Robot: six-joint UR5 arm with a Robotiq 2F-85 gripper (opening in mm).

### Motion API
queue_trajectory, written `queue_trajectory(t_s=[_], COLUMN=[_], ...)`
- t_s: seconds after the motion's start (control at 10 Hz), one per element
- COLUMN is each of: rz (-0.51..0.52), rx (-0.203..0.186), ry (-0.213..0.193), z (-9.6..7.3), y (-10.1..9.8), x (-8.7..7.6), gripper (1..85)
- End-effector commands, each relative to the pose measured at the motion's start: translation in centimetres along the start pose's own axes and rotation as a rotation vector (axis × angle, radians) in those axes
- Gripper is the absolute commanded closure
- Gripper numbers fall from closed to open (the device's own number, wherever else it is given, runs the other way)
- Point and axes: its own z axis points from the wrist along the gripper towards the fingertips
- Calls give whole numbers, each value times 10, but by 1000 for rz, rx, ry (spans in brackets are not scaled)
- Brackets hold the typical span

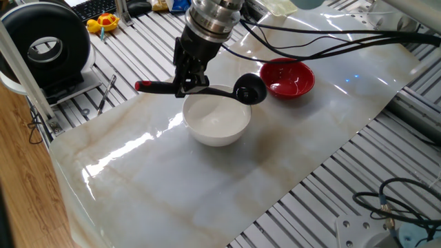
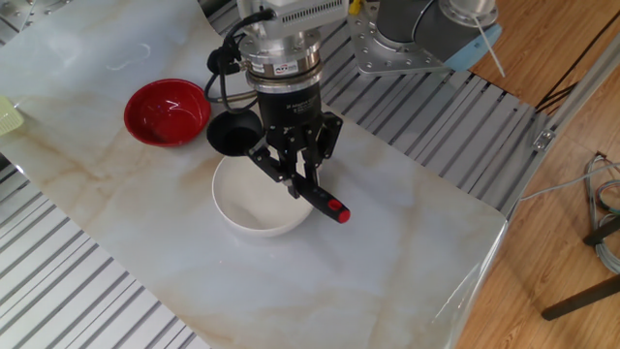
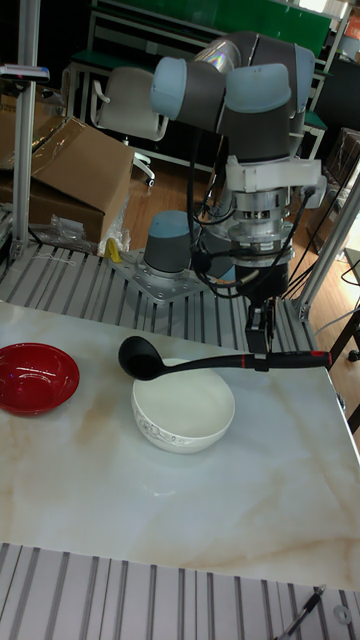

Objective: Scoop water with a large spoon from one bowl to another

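Observation:
My gripper (image 1: pixel 186 84) (image 2: pixel 300 184) (image 3: pixel 261 352) is shut on the thin handle of the large black spoon (image 1: pixel 249 90) (image 2: pixel 232 135) (image 3: pixel 138 357), held level above the table. Its round scoop hangs over the white bowl's rim on the side facing the red bowl. The handle's red tip (image 1: pixel 143 86) (image 2: pixel 335 209) (image 3: pixel 319 356) sticks out past the opposite rim. The white bowl (image 1: pixel 216 114) (image 2: pixel 254 198) (image 3: pixel 183 404) sits under the spoon; water in it is too faint to see. The red bowl (image 1: pixel 287 78) (image 2: pixel 167 111) (image 3: pixel 35 376) stands a short way beyond the scoop.
Both bowls rest on a marble-patterned sheet (image 1: pixel 227 179) over a slatted metal table (image 2: pixel 87 291). A black round device (image 1: pixel 45 45) and yellow items (image 1: pixel 103 24) lie beyond the sheet. Black cables (image 1: pixel 331 45) trail behind the red bowl. A cardboard box (image 3: pixel 70 170) stands behind the table.

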Motion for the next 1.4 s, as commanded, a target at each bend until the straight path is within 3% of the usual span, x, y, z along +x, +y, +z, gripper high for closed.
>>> queue_trajectory(t_s=[0.0,0.5,0.9,1.3], rz=[2,-20,-16,-5], rx=[7,-4,-2,15], ry=[-12,0,-4,-33], z=[-3,-8,-8,-9], y=[-3,-4,-4,-9], x=[0,24,23,15], gripper=[843,843,843,843])
